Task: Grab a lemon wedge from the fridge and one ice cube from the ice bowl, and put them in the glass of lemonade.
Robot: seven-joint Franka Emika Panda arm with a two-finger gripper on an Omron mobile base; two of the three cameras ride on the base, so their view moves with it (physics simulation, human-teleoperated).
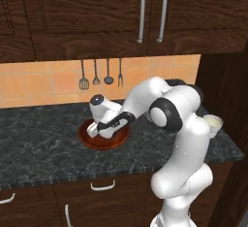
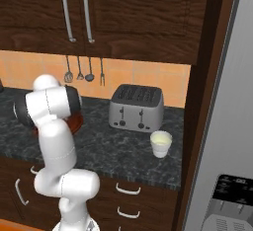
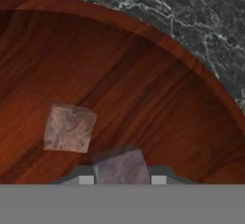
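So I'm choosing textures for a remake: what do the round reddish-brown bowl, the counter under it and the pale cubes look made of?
Round reddish-brown bowl: polished wood, streaky grain. Dark counter: stone, probably granite or marble, with white veining. Pale translucent cubes: likely ice, cloudy.

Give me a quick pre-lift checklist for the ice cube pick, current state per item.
1. Gripper down inside the ice bowl: ok.
2. An ice cube sits between the fingertips: ok.
3. Grip firm on that cube: cannot tell; the pads are close on both sides, but contact is not clear.
4. Second ice cube lies apart to one side, clear of the gripper: ok.
5. Glass of lemonade upright on the counter in front of the toaster: ok.
6. Lemon wedge already in the glass: cannot tell; too small to make out.
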